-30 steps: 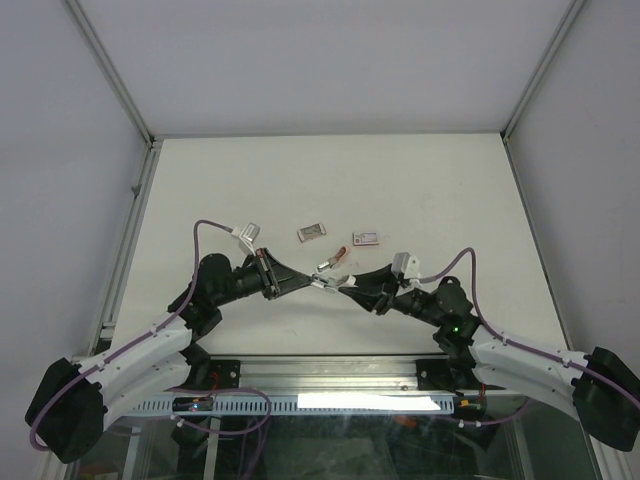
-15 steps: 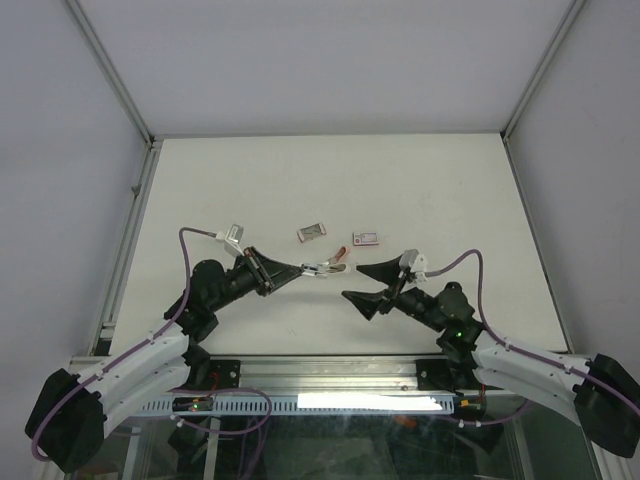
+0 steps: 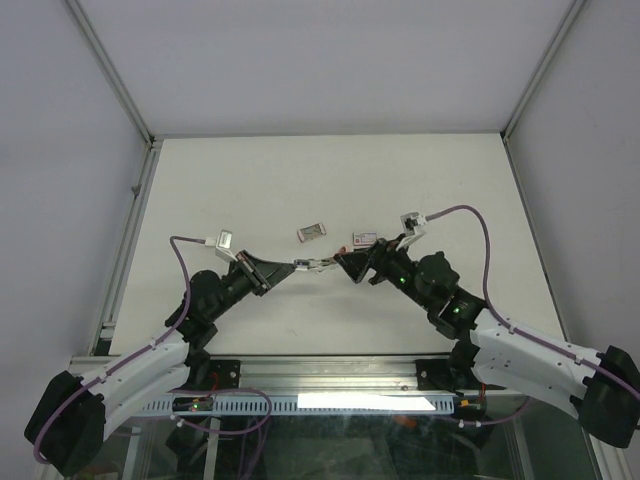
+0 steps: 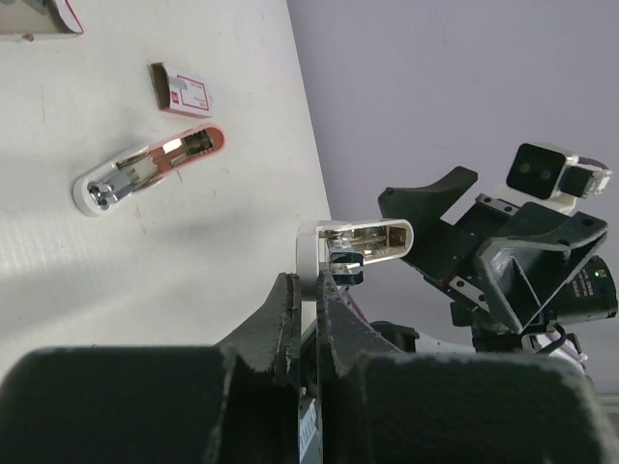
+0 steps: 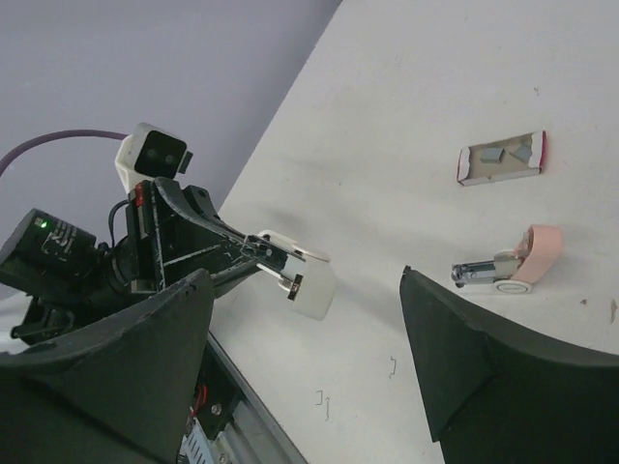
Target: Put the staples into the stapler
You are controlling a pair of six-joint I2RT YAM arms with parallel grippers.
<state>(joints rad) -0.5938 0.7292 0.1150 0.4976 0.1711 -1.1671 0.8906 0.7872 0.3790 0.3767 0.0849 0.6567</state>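
Over the last second my right claw (image 5: 308,274) sprang wide. It now faces the left claw (image 4: 305,285), still clamped on the stapler's white half (image 4: 353,240). Pink half (image 5: 503,269) and staples (image 5: 501,159) lie ahead of the right claw.

The pale pink stapler half (image 4: 147,172) looks like smooth, slightly glossy plastic, with a shiny chrome-like metal channel inside. The white stapler shell (image 4: 353,240) is the same smooth plastic, with a bit of bright metal tucked in it. The little red-and-white staple box (image 4: 184,92) and the open staple tray (image 5: 501,159) look like thin printed card, and the staples are dull grey metal. The left gripper (image 4: 308,286) and right gripper (image 5: 307,275) are matt black, kinda grainy plastic. The white worktop (image 3: 250,180) is matt and lightly scuffed.
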